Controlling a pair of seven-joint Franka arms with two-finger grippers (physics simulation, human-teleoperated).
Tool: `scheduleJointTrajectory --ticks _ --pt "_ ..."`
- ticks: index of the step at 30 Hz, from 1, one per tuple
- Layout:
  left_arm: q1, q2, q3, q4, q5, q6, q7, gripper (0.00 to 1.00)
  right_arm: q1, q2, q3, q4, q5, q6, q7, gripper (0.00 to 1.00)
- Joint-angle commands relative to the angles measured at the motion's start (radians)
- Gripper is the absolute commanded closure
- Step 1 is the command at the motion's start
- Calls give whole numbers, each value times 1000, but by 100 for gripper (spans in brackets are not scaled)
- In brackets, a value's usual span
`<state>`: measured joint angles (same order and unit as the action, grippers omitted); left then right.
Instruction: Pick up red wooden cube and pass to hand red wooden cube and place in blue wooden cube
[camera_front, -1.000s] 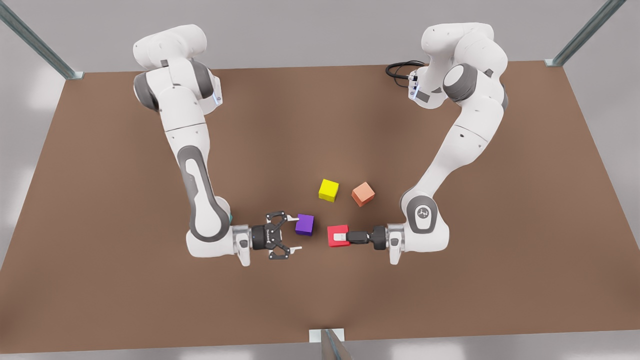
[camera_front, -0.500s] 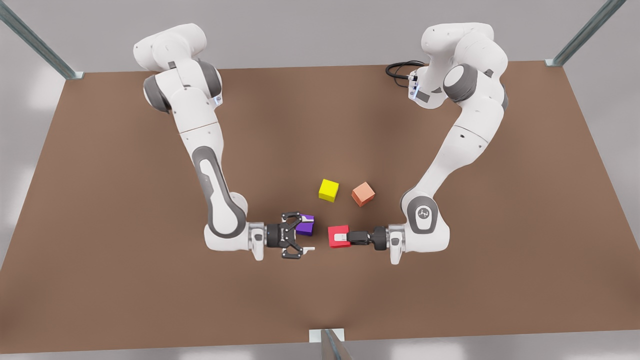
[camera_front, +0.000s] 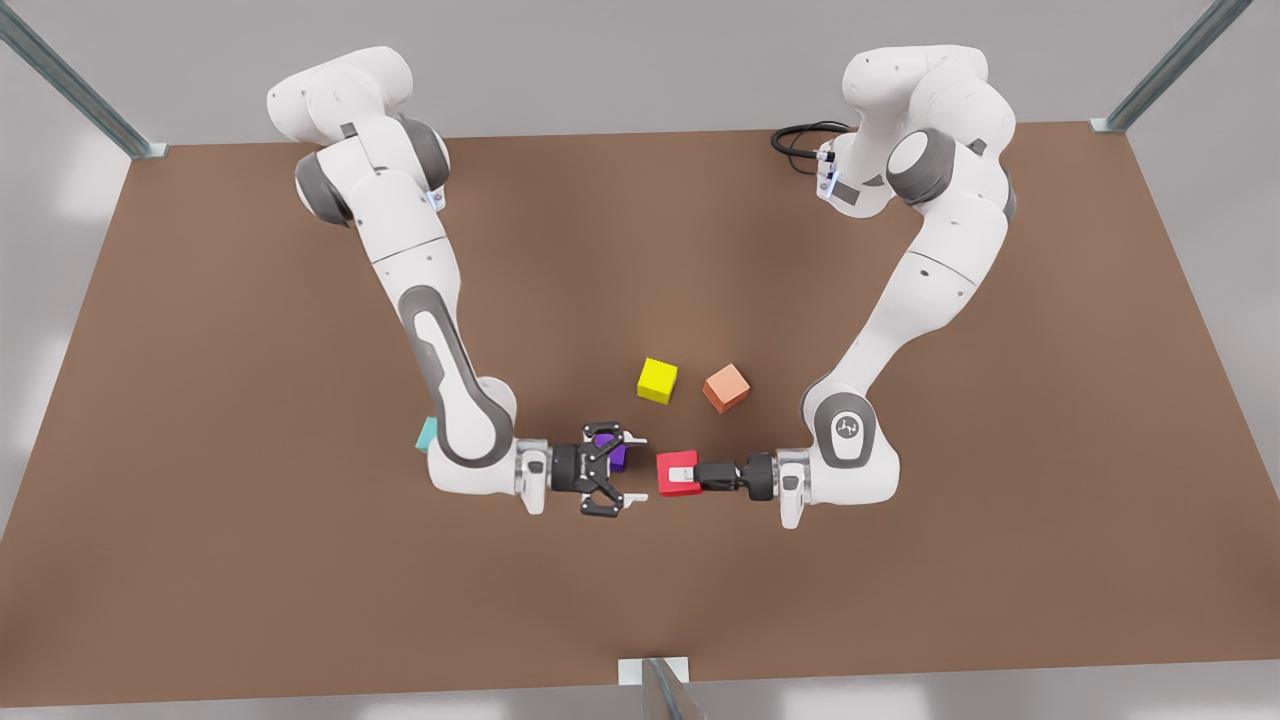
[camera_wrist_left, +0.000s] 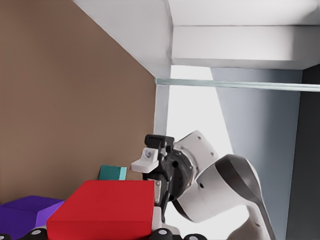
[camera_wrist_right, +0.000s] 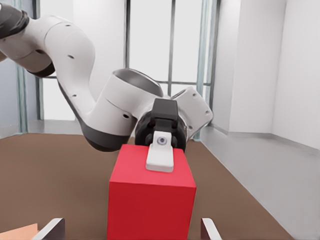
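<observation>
Left claw (camera_front: 682, 475), front view's right side, clamped on red wooden cube (camera_front: 666, 486), white finger pad (camera_wrist_right: 160, 158) flat on cube's top face. Cube sits mid-table (camera_front: 900, 600), toward near edge. Right claw (camera_front: 632, 469) on front view's left, fingers spread wide, facing cube, just short of it, not touching. Purple cube (camera_front: 619, 456) partly hidden under right claw. Blue wooden cube (camera_front: 427, 433) behind right arm's elbow, well apart from red one. Yellow cube (camera_front: 657, 380) and salmon-orange cube (camera_front: 726, 388) farther back.
</observation>
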<state>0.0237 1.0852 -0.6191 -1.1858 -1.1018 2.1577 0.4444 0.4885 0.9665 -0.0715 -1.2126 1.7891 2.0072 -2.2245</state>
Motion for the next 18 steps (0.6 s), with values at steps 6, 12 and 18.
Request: scheduleJointTrajectory --ticks 6,12,18 --pt "-1 -2 -1 0 -6 1 28 32 10 21 -1 41 1 54 54 0" --pt "-4 -2 -1 2 -26 2 28 32 13 23 -1 50 1 64 75 0" --pt "-4 -4 -2 2 -26 2 28 32 21 35 -1 76 1 88 97 0"
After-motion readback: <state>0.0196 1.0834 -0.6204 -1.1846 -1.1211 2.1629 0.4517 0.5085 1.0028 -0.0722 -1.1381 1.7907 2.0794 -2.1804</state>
